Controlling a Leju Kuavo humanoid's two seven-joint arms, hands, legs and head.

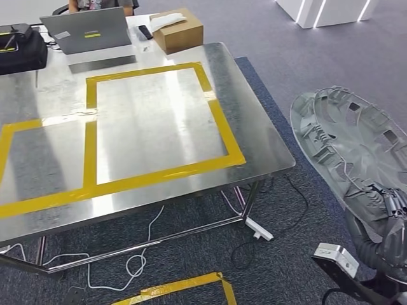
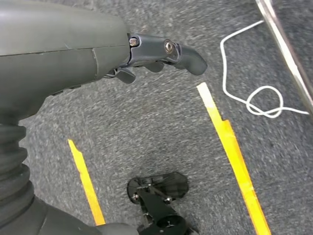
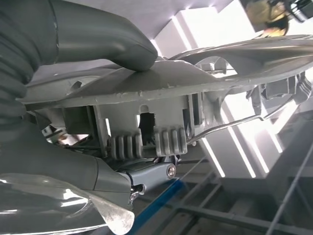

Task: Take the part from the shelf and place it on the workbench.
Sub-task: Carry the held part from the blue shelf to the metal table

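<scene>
right robot hand (image 3: 110, 112) gripping grey part (image 1: 353, 143) right of workbench (image 1: 269, 155) edge, left robot hand (image 2: 162, 54) holding nothing

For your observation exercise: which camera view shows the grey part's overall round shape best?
The head view: the part appears as a whole ribbed disc beside the workbench. The right wrist view shows its edge gripped by the right hand.

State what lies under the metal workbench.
Under the workbench: grey carpet, a white cable, black cables, a white power strip and the frame's steel bars. The tabletop covers whatever lies further back.
</scene>
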